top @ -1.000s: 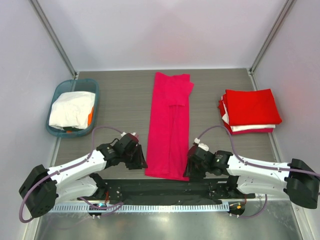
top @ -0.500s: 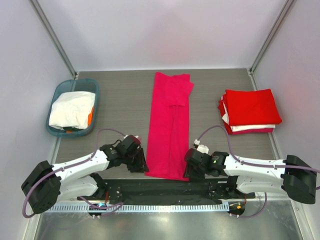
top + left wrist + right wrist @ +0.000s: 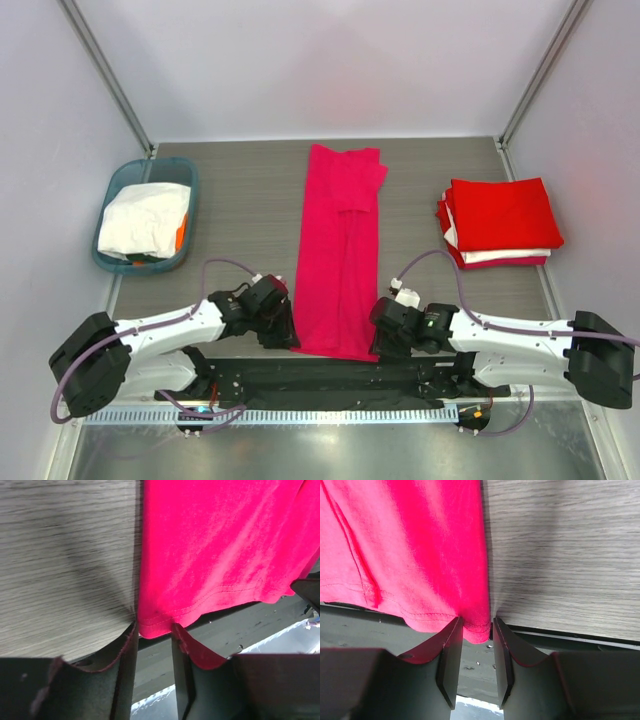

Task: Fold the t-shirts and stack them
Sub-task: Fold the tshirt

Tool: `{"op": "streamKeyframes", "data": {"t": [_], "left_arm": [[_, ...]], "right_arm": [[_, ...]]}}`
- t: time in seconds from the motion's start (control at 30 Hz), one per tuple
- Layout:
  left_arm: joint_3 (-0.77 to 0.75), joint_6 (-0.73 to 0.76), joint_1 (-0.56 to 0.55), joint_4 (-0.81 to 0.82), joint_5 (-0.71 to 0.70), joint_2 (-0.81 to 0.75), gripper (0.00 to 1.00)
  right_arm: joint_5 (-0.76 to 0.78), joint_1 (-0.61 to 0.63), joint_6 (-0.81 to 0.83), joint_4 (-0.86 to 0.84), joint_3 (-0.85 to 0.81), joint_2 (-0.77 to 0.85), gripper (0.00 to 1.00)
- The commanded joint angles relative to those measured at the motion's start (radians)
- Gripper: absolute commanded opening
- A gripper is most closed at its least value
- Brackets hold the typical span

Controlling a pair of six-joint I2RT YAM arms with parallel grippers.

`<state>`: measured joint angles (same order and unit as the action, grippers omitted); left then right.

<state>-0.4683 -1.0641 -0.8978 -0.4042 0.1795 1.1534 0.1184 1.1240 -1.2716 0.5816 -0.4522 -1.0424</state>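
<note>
The magenta-pink t-shirt (image 3: 338, 255) lies as a long, narrow strip down the middle of the table (image 3: 240, 200), its hem at the near edge. The left pincer (image 3: 154, 628) and the right pincer (image 3: 477, 621) each straddle a hem corner, jaws narrowly apart and not clamped.

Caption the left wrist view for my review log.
Left tool, open, straddling a hem corner of the magenta-pink t-shirt at the wood-grain table edge.

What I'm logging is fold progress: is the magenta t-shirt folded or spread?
Partly folded: the magenta t-shirt lies as a long narrow strip, sides folded inward.
</note>
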Motion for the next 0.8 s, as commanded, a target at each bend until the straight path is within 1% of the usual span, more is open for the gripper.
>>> {"op": "streamKeyframes", "data": {"t": [0.0,0.03,0.1,0.13,0.2,0.23,0.27,0.3,0.33,0.4,0.43,0.47,0.5,0.53,0.57,0.6,0.63,0.77], "left_arm": [[-0.003,-0.01,-0.006,-0.024,-0.055,-0.043,0.36],[-0.006,-0.011,-0.006,-0.045,-0.064,-0.059,0.42],[-0.009,-0.01,-0.006,-0.065,-0.083,-0.076,0.47],[-0.009,-0.008,-0.004,-0.076,-0.101,-0.083,0.48],[-0.006,-0.011,-0.004,-0.068,-0.107,-0.084,0.48],[0.0,-0.011,-0.004,-0.05,-0.1,-0.08,0.45],[0.0,-0.013,-0.006,-0.039,-0.091,-0.064,0.43],[0.0,-0.017,-0.006,-0.033,-0.08,-0.054,0.42],[0.002,-0.022,-0.006,-0.016,-0.074,-0.046,0.37],[0.013,-0.033,-0.007,0.002,-0.071,-0.04,0.34],[0.023,-0.036,-0.006,0.024,-0.069,-0.041,0.31],[0.026,-0.039,-0.006,0.03,-0.068,-0.043,0.3],[0.03,-0.039,-0.006,0.036,-0.063,-0.043,0.29],[0.036,-0.046,-0.006,0.051,-0.06,-0.041,0.24],[0.037,-0.046,-0.006,0.06,-0.051,-0.043,0.2],[0.039,-0.05,-0.007,0.067,-0.051,-0.04,0.14],[0.042,-0.054,-0.007,0.071,-0.054,-0.046,0.0],[0.065,-0.077,-0.004,0.077,-0.072,-0.093,0.0]], "right_arm": [[0.058,0.003,-0.015,0.012,0.009,0.015,0.36],[0.058,0.003,-0.017,0.011,0.013,0.016,0.37],[0.058,0.003,-0.018,0.006,0.018,0.015,0.38],[0.058,0.003,-0.017,0.003,0.023,0.015,0.38],[0.053,0.003,-0.018,-0.008,0.027,0.015,0.36],[0.053,0.003,-0.02,-0.009,0.033,0.013,0.36],[0.053,0.003,-0.023,-0.017,0.033,0.012,0.33],[0.052,0.003,-0.023,-0.019,0.035,0.012,0.33],[0.047,0.003,-0.025,-0.02,0.04,0.012,0.33],[0.043,0.003,-0.028,-0.026,0.041,0.013,0.32],[0.038,0.003,-0.026,-0.029,0.043,0.016,0.3],[0.035,0.003,-0.026,-0.031,0.043,0.016,0.25],[0.03,0.003,-0.026,-0.031,0.041,0.022,0.22],[0.03,0.003,-0.023,-0.031,0.04,0.025,0.18],[0.03,0.003,-0.023,-0.025,0.037,0.031,0.08],[0.032,0.003,-0.026,-0.022,0.032,0.042,0.04],[0.035,0.003,-0.026,-0.019,0.023,0.063,0.02],[0.073,0.003,-0.023,0.041,-0.012,0.117,0.01]]}}
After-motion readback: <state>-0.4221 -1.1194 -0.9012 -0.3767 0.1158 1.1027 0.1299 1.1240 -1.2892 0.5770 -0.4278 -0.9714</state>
